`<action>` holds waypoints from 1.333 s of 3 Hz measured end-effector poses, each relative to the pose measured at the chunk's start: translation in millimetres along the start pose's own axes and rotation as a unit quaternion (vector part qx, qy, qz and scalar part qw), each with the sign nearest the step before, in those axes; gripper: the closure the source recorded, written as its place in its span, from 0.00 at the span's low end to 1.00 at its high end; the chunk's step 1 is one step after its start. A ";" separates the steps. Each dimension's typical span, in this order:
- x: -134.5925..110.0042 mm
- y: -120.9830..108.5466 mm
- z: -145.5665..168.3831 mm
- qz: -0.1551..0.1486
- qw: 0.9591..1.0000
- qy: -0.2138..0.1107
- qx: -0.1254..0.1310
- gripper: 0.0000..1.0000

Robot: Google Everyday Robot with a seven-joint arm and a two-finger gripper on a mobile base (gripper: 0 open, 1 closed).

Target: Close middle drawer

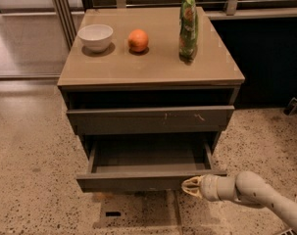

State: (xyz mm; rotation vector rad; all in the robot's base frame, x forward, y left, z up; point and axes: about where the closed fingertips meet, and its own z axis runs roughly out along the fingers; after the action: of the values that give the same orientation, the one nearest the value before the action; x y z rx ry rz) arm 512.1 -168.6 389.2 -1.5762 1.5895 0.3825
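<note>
The middle drawer is pulled out from the grey-brown cabinet, and its empty inside shows. Its plain flat front faces the camera low in the view. Above it sits the like drawer front with small pale scratch marks, nearly pushed in. My gripper comes in from the lower right on a pale arm. It is shut and empty, and its tip is against the right end of the middle drawer's front. Any drawer below is hidden.
On the cabinet top stand a white bowl, an orange and a green bag. Speckled floor lies all around. A railing and dark wall are behind, with a metal frame at the back left.
</note>
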 end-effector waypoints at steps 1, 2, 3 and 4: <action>3.7 -17.7 4.7 0.002 0.999 -0.009 0.031 1.00; 9.5 -37.3 8.1 0.010 0.998 -0.009 0.060 1.00; 15.5 -59.8 12.5 0.021 0.996 0.003 0.081 1.00; 21.4 -81.3 18.3 0.032 0.995 0.022 0.093 1.00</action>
State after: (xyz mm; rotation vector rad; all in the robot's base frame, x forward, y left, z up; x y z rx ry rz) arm 596.9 -182.7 390.1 -1.4043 1.6630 0.2278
